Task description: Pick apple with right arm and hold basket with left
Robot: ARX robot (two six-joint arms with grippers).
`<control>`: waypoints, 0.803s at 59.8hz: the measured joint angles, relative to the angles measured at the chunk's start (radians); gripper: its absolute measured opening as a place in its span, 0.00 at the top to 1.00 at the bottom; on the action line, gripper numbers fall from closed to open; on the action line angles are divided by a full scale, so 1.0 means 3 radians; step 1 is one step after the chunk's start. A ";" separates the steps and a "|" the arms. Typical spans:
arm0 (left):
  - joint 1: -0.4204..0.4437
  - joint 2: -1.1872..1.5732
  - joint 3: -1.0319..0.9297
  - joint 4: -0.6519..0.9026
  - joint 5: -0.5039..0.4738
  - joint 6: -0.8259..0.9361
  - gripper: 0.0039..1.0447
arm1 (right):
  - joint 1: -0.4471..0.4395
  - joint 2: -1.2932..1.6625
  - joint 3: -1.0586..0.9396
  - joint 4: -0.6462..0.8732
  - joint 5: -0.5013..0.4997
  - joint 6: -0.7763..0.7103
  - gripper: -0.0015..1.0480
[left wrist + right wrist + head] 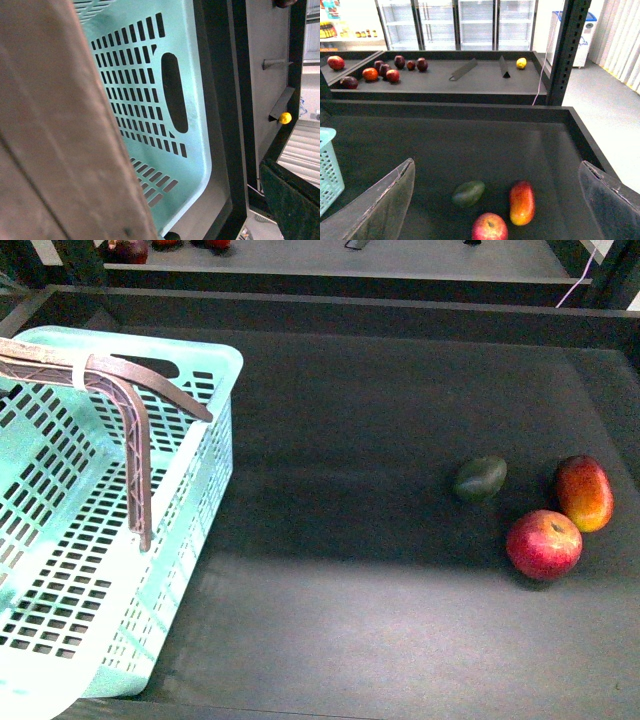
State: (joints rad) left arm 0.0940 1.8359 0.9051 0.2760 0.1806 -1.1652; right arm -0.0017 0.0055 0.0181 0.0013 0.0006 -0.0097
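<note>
3 fruits lie on the right side of the tabletop (350,620). The apple (543,544) is the nearest of them to the robot. The mango (585,492) lies just beside it, further back and to the right; you cannot tell whether they touch. A green fruit (480,479) sits left of the mango, apart from both.

The basket (215,360) is on the left of the tabletop, well apart from the apple. Its 2 handles (135,440) are raised together over it, bound by a zip tie (78,371), and they run off the left edge of the front view.

The right pincer (496,164) hovers over the tabletop with its 2 fingers (395,192) spread wide. In its wrist view the apple (489,227) lies below it, clear of both fingers.

You see only 1 finger of the left pincer, in its wrist view, and it is spread wide. In the left wrist view a blurred brown surface (60,130) fills the near side. Beyond it you see the basket's slotted wall and an oval grip hole (175,92).

Several dark red fruits (385,70) and 1 yellow fruit (521,63) lie on a far shelf (470,80).
</note>
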 joint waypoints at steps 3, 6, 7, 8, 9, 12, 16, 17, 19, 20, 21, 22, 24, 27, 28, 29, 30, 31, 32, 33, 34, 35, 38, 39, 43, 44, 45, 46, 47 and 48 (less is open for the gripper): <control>0.0015 0.0025 0.0000 -0.0001 -0.0004 -0.0006 0.15 | 0.0000 0.0000 0.0000 0.0000 0.0000 0.0000 0.08; 0.0027 0.0050 0.0000 -0.0003 -0.0015 -0.0013 0.23 | 0.0000 0.0000 0.0000 0.0000 0.0000 0.0000 0.08; 0.0031 0.0053 0.0000 -0.0005 -0.0015 -0.0013 0.27 | 0.0000 0.0000 0.0000 0.0000 0.0000 0.0000 0.08; 0.0034 0.0055 0.0000 -0.0006 -0.0022 -0.0015 0.30 | 0.0000 0.0000 0.0000 0.0000 0.0000 0.0000 0.08; 0.0036 0.0055 0.0000 -0.0013 -0.0032 -0.0017 0.34 | 0.0000 0.0000 0.0000 0.0000 0.0000 0.0000 0.08; 0.0036 0.0055 0.0000 -0.0028 -0.0046 -0.0024 0.42 | 0.0000 0.0000 0.0000 0.0000 0.0000 0.0000 0.08; 0.0037 0.0055 0.0000 -0.0048 -0.0055 -0.0036 0.53 | 0.0000 0.0000 0.0000 0.0000 0.0000 0.0000 0.08; 0.0037 0.0055 0.0000 -0.0058 -0.0056 -0.0037 0.56 | 0.0000 0.0000 0.0000 0.0000 0.0000 0.0000 0.08; 0.0039 0.0051 0.0000 -0.0083 -0.0055 -0.0037 0.61 | 0.0000 0.0000 0.0000 0.0000 0.0000 0.0000 0.08; 0.0039 0.0051 0.0000 -0.0090 -0.0056 -0.0037 0.63 | 0.0000 0.0000 0.0000 0.0000 0.0000 0.0000 0.08; 0.0041 0.0047 0.0000 -0.0106 -0.0056 -0.0037 0.67 | 0.0000 0.0000 0.0000 0.0000 0.0000 0.0000 0.08; 0.0042 0.0046 0.0000 -0.0113 -0.0055 -0.0038 0.68 | 0.0000 0.0000 0.0000 0.0000 0.0000 0.0000 0.08; 0.0045 0.0046 0.0000 -0.0128 -0.0056 -0.0053 0.73 | 0.0000 0.0000 0.0000 0.0000 0.0000 0.0000 0.08; 0.0050 0.0028 0.0000 -0.0142 -0.0050 -0.0191 0.80 | 0.0000 0.0000 0.0000 0.0000 0.0000 0.0000 0.08; 0.0050 0.0013 0.0000 -0.0142 -0.0036 -0.0229 0.82 | 0.0000 0.0000 0.0000 0.0000 0.0000 0.0000 0.08; 0.0050 0.0005 0.0000 -0.0145 -0.0028 -0.0258 0.83 | 0.0000 0.0000 0.0000 0.0000 0.0000 0.0000 0.08; 0.0048 -0.0017 0.0000 -0.0153 -0.0023 -0.0272 0.86 | 0.0000 0.0000 0.0000 0.0000 0.0000 0.0000 0.08; 0.0048 -0.0027 0.0000 -0.0159 -0.0022 -0.0268 0.86 | 0.0000 0.0000 0.0000 0.0000 0.0000 0.0000 0.08; 0.0048 -0.0053 -0.0001 -0.0163 -0.0011 -0.0223 0.86 | 0.0000 0.0000 0.0000 0.0000 0.0000 0.0000 0.08; 0.0047 -0.0064 -0.0003 -0.0165 -0.0008 -0.0201 0.86 | 0.0000 0.0000 0.0000 0.0000 0.0000 0.0000 0.08; 0.0039 -0.0085 -0.0005 -0.0168 -0.0010 -0.0160 0.86 | 0.0000 0.0000 0.0000 0.0000 0.0000 0.0000 0.08; 0.0036 -0.0094 -0.0006 -0.0170 -0.0013 -0.0150 0.86 | 0.0000 0.0000 0.0000 0.0000 0.0000 0.0000 0.08; 0.0017 -0.0154 -0.0008 -0.0207 -0.0051 -0.0058 0.86 | 0.0000 0.0000 0.0000 0.0000 -0.0001 0.0000 0.08; 0.0014 -0.0183 -0.0009 -0.0230 -0.0066 -0.0011 0.86 | 0.0000 0.0000 0.0000 0.0000 0.0000 0.0000 0.08; -0.0003 -0.0292 -0.0018 -0.0285 -0.0079 0.0085 0.86 | 0.0000 0.0000 0.0000 0.0000 0.0000 0.0000 0.08; -0.0004 -0.0334 -0.0022 -0.0295 -0.0079 0.0131 0.86 | 0.0000 0.0000 0.0000 0.0000 0.0000 0.0000 0.08; -0.0008 -0.0356 -0.0023 -0.0301 -0.0079 0.0140 0.86 | 0.0000 0.0000 0.0000 0.0000 0.0000 0.0000 0.08; -0.0013 -0.0402 -0.0025 -0.0315 -0.0079 0.0186 0.86 | 0.0000 0.0000 0.0000 0.0000 0.0000 0.0000 0.08; -0.0017 -0.0425 -0.0027 -0.0322 -0.0079 0.0205 0.86 | 0.0000 0.0000 0.0000 0.0000 0.0000 0.0000 0.08; -0.0025 -0.0472 -0.0028 -0.0337 -0.0080 0.0233 0.86 | 0.0000 0.0000 0.0000 0.0000 0.0000 0.0000 0.08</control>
State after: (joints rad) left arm 0.0864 1.6943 0.8967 0.1749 0.1566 -1.0954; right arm -0.0017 0.0055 0.0181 0.0013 0.0006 -0.0097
